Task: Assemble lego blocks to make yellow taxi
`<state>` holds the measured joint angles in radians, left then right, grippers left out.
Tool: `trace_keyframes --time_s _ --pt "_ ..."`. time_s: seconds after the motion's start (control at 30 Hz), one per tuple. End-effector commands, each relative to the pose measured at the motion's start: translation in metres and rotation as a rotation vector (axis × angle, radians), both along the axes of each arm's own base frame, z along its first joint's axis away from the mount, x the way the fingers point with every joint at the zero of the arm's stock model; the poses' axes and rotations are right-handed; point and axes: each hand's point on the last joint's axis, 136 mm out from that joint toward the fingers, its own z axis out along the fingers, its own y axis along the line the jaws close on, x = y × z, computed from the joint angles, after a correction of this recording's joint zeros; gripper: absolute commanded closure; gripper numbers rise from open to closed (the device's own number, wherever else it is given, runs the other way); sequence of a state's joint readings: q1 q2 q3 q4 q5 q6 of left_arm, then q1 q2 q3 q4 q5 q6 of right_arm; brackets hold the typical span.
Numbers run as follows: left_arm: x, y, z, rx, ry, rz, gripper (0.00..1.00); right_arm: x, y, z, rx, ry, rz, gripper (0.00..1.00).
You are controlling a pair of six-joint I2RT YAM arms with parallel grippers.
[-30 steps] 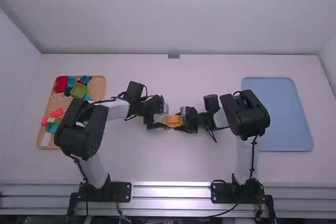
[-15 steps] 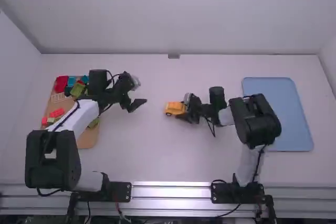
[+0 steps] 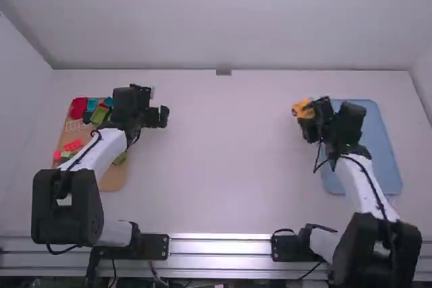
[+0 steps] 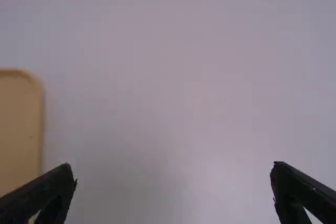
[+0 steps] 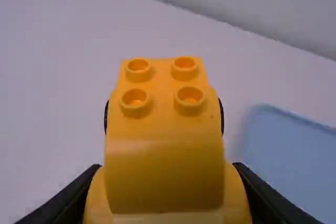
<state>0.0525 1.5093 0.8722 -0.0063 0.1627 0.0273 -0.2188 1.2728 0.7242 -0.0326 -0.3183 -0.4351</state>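
The yellow taxi (image 3: 302,108) hangs at the blue tray's left edge, with my right gripper (image 3: 309,114) closed on it. In the right wrist view the taxi (image 5: 164,145) shows studs on top and dark wheels at its sides, and my right gripper (image 5: 167,195) holds it from both sides. My left gripper (image 3: 164,117) is over the table, just right of the brown tray. The left wrist view has my left gripper (image 4: 174,182) open, its fingers wide apart and nothing between them.
The blue tray (image 3: 388,166) lies on the right, partly under the right arm. At the left, a brown tray (image 3: 116,179) holds several red, green and teal blocks (image 3: 78,107), partly covered by the left arm. A wall borders the table's back.
From the table's middle, the right gripper has carried the taxi right and away from the camera. The left gripper has drawn back left, still open.
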Motion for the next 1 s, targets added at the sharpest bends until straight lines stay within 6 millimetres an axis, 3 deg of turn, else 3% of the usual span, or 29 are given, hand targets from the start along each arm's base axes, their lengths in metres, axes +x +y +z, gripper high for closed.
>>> trace_keyframes --time_s 0.0,0.03,0.07,0.17,0.23,0.3,0.43,0.57,0.7,0.73,0.8,0.97 --pt "0.002 0.012 0.008 0.006 -0.019 0.094 0.01 -0.012 -0.066 0.008 -0.077 0.012 -0.305 0.58" --pt "0.003 0.01 0.009 0.006 -0.025 0.09 0.01 -0.02 -0.09 0.008 -0.082 0.019 -0.403 0.56" --pt "0.003 0.01 0.009 0.006 -0.026 0.089 0.01 -0.021 -0.092 0.008 -0.082 0.021 -0.415 0.56" --pt "0.005 0.01 0.012 0.006 -0.041 0.089 0.01 -0.037 -0.138 -0.008 -0.05 0.063 -0.546 0.51" --pt "0.006 0.01 0.012 0.006 -0.045 0.09 0.01 -0.039 -0.149 -0.017 -0.012 0.074 -0.58 0.51" --pt "0.004 0.01 0.011 -0.026 -0.031 0.119 0.01 -0.04 -0.173 -0.043 0.065 0.104 -0.653 0.51" --pt "0.0 0.011 0.006 -0.024 -0.004 0.122 0.01 -0.039 -0.194 -0.073 0.076 0.132 -0.692 0.5" --pt "-0.001 0.01 0.004 -0.028 0.004 0.123 0.01 -0.036 -0.201 -0.101 0.08 0.167 -0.685 0.46" --pt "-0.005 0.022 0.0 0.008 0.025 0.192 0.01 -0.033 -0.197 -0.117 0.093 0.211 -0.675 0.25" --pt "-0.008 0.029 -0.001 0.031 0.036 0.255 0.01 -0.033 -0.197 -0.118 0.09 0.224 -0.68 0.15" --pt "-0.01 0.03 0.001 0.067 0.049 0.284 0.01 -0.032 -0.196 -0.114 0.088 0.238 -0.677 0.01" --pt "-0.008 0.001 0.031 0.139 0.05 0.156 0.01 -0.023 -0.176 -0.082 0.085 0.257 -0.624 0.01"
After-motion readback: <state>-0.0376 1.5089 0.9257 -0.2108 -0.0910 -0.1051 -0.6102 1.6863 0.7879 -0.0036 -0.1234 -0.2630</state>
